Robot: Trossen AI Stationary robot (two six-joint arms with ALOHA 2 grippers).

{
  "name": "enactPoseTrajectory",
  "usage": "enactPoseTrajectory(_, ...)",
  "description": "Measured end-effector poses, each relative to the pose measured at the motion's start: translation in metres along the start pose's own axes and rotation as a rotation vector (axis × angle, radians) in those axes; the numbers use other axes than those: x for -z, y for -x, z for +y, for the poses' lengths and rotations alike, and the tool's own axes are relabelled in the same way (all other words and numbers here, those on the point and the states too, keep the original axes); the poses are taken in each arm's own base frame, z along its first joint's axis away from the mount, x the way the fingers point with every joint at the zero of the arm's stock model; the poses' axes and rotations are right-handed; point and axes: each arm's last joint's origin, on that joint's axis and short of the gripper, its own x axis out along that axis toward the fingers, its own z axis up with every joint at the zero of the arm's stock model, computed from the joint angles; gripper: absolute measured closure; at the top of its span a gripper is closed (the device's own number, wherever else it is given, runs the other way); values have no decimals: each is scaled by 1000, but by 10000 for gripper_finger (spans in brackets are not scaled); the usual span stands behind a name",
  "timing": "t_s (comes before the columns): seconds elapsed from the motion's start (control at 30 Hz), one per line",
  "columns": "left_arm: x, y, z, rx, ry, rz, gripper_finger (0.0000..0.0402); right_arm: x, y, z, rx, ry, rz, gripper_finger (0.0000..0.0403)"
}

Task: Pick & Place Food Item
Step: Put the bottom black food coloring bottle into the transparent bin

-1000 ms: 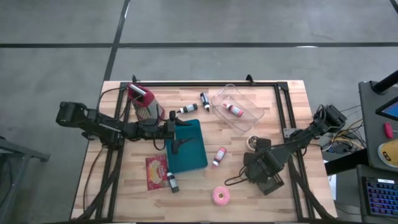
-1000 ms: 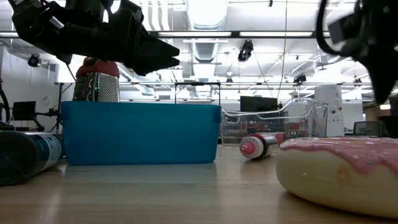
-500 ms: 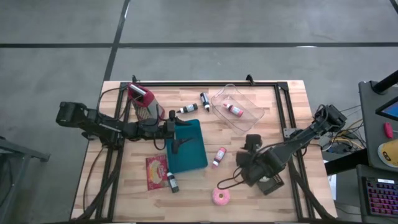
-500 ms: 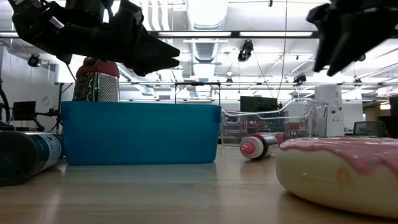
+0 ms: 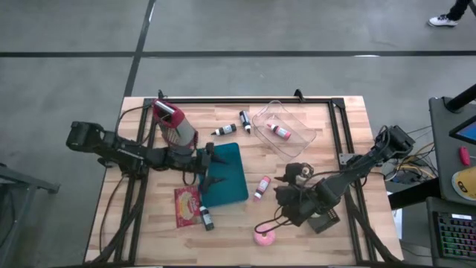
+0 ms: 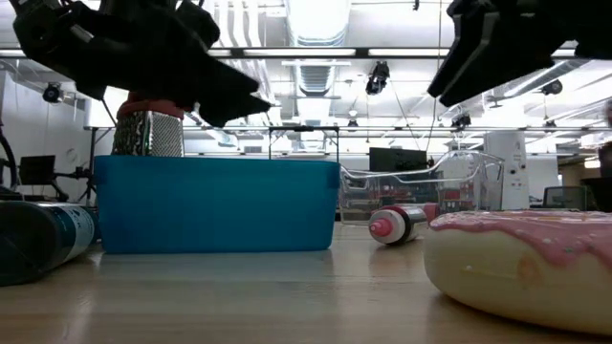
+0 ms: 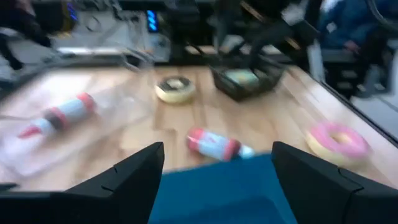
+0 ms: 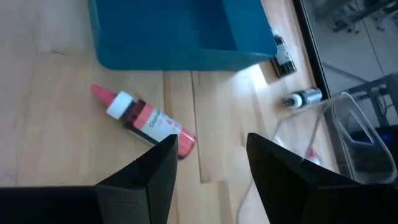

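One pink frosted donut (image 5: 263, 237) sits near the table's (image 5: 349, 141) front edge, beside the right gripper (image 5: 280, 199), whose fingers are spread and empty. Probably light, soft, slick icing: pinch across the ring. Left gripper (image 5: 211, 165) hovers over the teal bin (image 5: 232, 186), fingers apart, empty.
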Motion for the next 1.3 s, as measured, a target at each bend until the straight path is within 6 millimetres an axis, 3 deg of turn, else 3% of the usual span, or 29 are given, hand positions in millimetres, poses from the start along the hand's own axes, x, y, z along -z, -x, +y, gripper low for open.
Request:
enactPoseTrajectory(0.27, 1, 4, -25, 104, -36, 99, 97, 11, -7, 3, 4, 7, 9, 213)
enactPoseTrajectory(0.47, -9, 12, -37, 57, -22, 304, 97, 15, -5, 7, -5, 7, 6, 213)
enactPoseTrajectory(0.77, -38, 23, -55, 48, -24, 451, 97, 17, 1, 13, -22, 18, -7, 213)
enactPoseTrajectory(0.93, -41, 28, -62, 55, -17, 557, 97, 18, 4, 16, -31, 22, -13, 213)
enactPoseTrajectory(1.3, -41, 36, -93, 170, -64, 565, 97, 19, 5, 17, -33, 18, -13, 213)
